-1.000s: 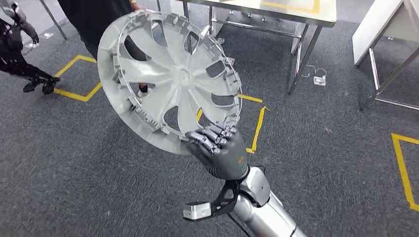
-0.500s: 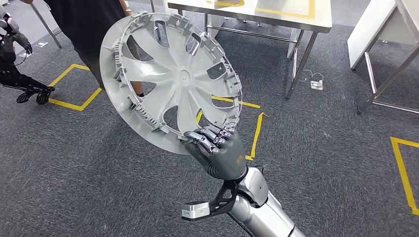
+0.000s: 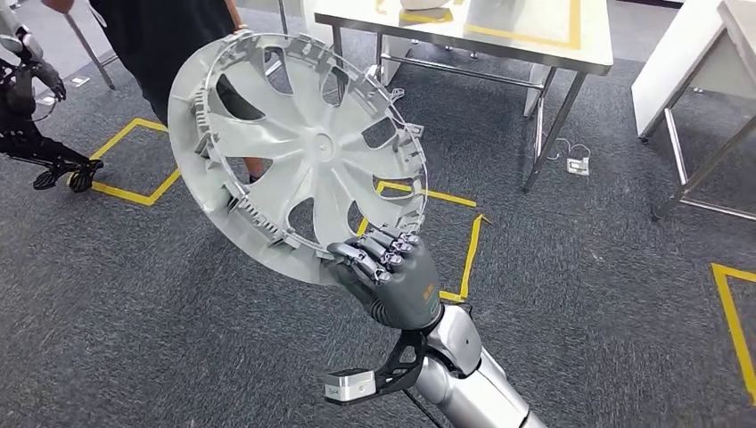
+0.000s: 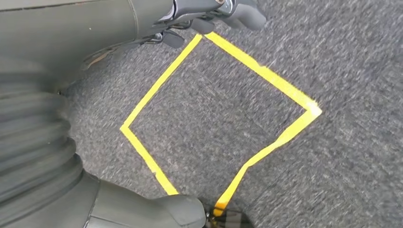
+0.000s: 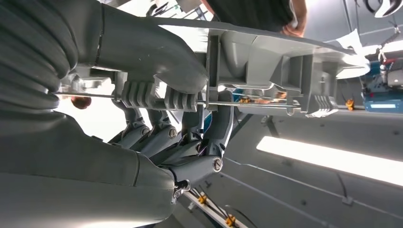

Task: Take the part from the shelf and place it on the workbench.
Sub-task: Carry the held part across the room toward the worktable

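The part is a large grey wheel cover [image 3: 303, 152] with spokes and clips around its rim, held up tilted in front of me. My right hand [image 3: 392, 276] grips its lower rim, fingers curled over the edge. In the right wrist view the thumb and fingers [image 5: 190, 137] clamp the wheel cover's rim [image 5: 266, 52]. The workbench [image 3: 499, 36], white-topped with yellow tape, stands ahead beyond the cover. My left hand [image 4: 109, 23] hangs over the carpet and holds nothing, its fingers [image 4: 214, 12] well apart from the thumb.
A person in dark clothes [image 3: 169, 36] stands behind the wheel cover at the upper left. Dark robot parts [image 3: 36, 134] lie on the floor at far left. A second table [image 3: 704, 62] stands at the right. Yellow tape marks [image 3: 468, 254] lie on the grey carpet.
The whole picture has shifted, so the camera has moved; the workbench sits a little lower and nearer. The right hand keeps its hold on the wheel cover, now a bit further left.
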